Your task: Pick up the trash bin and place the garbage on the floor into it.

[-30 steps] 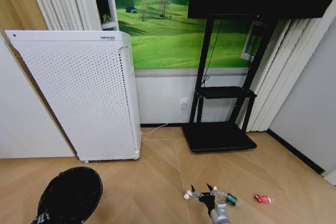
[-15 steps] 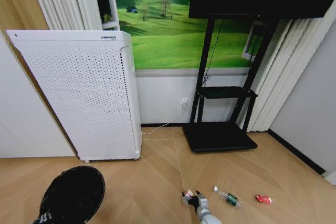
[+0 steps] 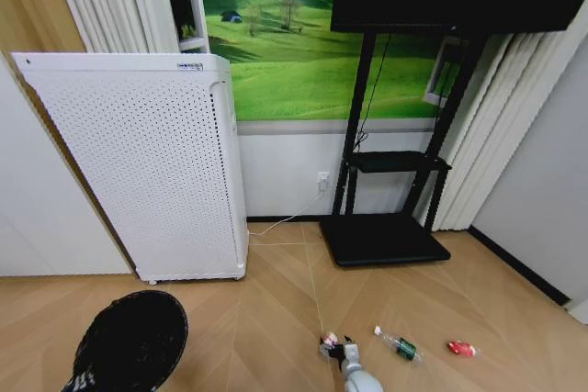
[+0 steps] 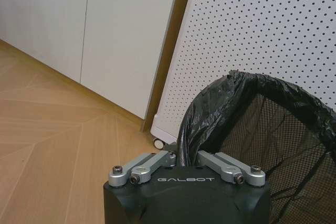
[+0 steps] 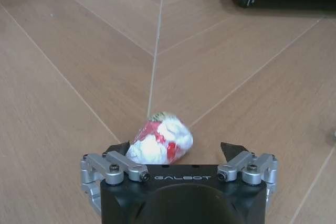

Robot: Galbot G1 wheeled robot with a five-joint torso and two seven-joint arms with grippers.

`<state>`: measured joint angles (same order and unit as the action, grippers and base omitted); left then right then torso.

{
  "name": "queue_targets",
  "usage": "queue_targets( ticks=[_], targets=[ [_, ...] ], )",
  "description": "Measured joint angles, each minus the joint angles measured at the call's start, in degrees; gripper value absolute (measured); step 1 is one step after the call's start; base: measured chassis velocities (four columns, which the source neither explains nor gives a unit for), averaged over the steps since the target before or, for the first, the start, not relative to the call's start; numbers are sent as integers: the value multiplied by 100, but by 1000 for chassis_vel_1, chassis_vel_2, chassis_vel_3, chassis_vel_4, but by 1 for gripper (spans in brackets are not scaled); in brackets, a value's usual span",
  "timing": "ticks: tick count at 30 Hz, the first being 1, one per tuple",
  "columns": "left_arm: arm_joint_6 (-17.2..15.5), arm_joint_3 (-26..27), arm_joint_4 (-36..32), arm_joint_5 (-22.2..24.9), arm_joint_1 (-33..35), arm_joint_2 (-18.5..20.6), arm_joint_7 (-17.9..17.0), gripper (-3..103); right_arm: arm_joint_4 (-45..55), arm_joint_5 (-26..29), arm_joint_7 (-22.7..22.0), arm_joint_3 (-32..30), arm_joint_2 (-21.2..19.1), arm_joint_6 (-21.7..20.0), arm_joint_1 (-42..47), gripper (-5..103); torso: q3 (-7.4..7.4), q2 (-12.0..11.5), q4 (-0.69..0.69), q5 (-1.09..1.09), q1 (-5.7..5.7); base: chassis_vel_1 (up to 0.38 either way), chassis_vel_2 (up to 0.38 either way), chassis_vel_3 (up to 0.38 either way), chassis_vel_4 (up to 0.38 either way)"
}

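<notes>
The trash bin (image 3: 129, 341), black mesh with a black liner, hangs at the lower left of the head view. My left gripper (image 4: 184, 153) is shut on the bin's rim (image 4: 210, 95). On the floor (image 3: 266, 319) lies the garbage: a crumpled white and red scrap (image 3: 328, 341), a small clear bottle (image 3: 397, 344) with a green label, and a small red-white item (image 3: 461, 348). My right gripper (image 3: 338, 352) is down at the scrap. In the right wrist view the scrap (image 5: 160, 140) lies between the spread fingers of the open right gripper (image 5: 175, 149), untouched by either fingertip.
A tall white perforated appliance (image 3: 147, 162) stands just behind the bin. A black TV stand with a flat base (image 3: 381, 240) is behind the garbage, against the wall. Bare parquet runs between the bin and the scrap.
My right gripper has moved left, away from the bottle, and come down around the crumpled scrap. The bin has shifted slightly to the right.
</notes>
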<state>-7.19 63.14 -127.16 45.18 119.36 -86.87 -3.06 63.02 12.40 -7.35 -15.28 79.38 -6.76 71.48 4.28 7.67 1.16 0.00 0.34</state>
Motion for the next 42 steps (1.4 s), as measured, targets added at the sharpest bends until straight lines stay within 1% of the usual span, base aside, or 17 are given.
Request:
queue_targets(
  ticks=[1, 2, 5, 8, 10, 11, 13, 17, 18, 19, 23, 30, 35, 37, 39, 41, 42],
  targets=[
    [0, 0, 0, 1, -2, 7, -3, 4, -76, -22, -27, -4, 39, 26, -19, 91, 0, 0, 0, 0, 0, 0, 0, 0, 0],
    [0, 0, 0, 1, -2, 7, -3, 4, -76, -22, -27, -4, 39, 26, -19, 91, 0, 0, 0, 0, 0, 0, 0, 0, 0],
    [0, -4, -3, 1, -1, 11, -7, 4, -130, -34, -87, -22, 121, 62, -19, 75, 0, 0, 0, 0, 0, 0, 0, 0, 0],
    [0, -5, -3, -1, -5, 11, -7, 4, -153, -35, -104, -33, 142, 69, -14, 70, 0, 0, 0, 0, 0, 0, 0, 0, 0],
    [0, -19, 11, -3, -18, 2, -8, 4, -173, -40, -120, -44, 154, 89, -7, 58, 0, 0, 0, 0, 0, 0, 0, 0, 0],
    [0, -19, 11, -3, -18, 2, -8, 4, -173, -40, -120, -44, 154, 89, -7, 58, 0, 0, 0, 0, 0, 0, 0, 0, 0],
    [0, -36, 36, -15, -24, -6, -8, 4, -147, -26, -128, -57, 149, 99, -1, 47, 0, 0, 0, 0, 0, 0, 0, 0, 0],
    [0, -40, 56, -18, -26, -8, -8, 4, 14, 52, -130, -73, 107, 98, 44, 31, 0, 0, 0, 0, 0, 0, 0, 0, 0],
    [0, -40, 56, -18, -26, -8, -8, 4, 14, 52, -130, -73, 107, 98, 44, 31, 0, 0, 0, 0, 0, 0, 0, 0, 0],
    [0, -39, 59, -16, -28, -6, -7, 4, 48, 61, -130, -79, 97, 99, 59, 25, 0, 0, 0, 0, 0, 0, 0, 0, 0],
    [1, -37, 59, -13, -39, 5, -6, 4, 157, 98, -127, -125, 64, 110, 126, 17, 0, 0, 0, 0, 0, 0, 0, 0, 0],
    [1, -64, 80, 23, -55, 13, -14, 4, 431, 183, -111, -243, -34, 148, 299, 16, 0, 0, 0, 1, 0, 0, 0, 0, 0],
    [-18, -216, 145, 25, -158, 104, -27, 4, 1046, 425, -20, -462, -195, 203, 601, 16, 0, 0, -2, 2, 0, 0, 0, 0, 0],
    [-166, -446, 294, 34, -443, 386, -136, 4, 1720, 804, 152, -708, -312, 203, 916, 16, 0, 0, -2, 0, 0, 0, 0, 0, 0],
    [-216, -514, 347, 58, -545, 483, -184, 4, 1965, 954, 218, -790, -355, 213, 1046, 16, 0, 0, -1, -1, 0, 0, 0, 0, 0],
    [-330, -774, 599, 264, -885, 862, -369, 4, 2728, 1402, 445, -978, -464, 335, 1440, 16, 0, 0, 1, 0, 0, 0, 0, 0, 0],
    [-330, -774, 599, 264, -885, 862, -369, 4, 2728, 1402, 445, -978, -464, 335, 1440, 16, 0, 0, 1, 0, 0, 0, 0, 0, 0]
  ],
)
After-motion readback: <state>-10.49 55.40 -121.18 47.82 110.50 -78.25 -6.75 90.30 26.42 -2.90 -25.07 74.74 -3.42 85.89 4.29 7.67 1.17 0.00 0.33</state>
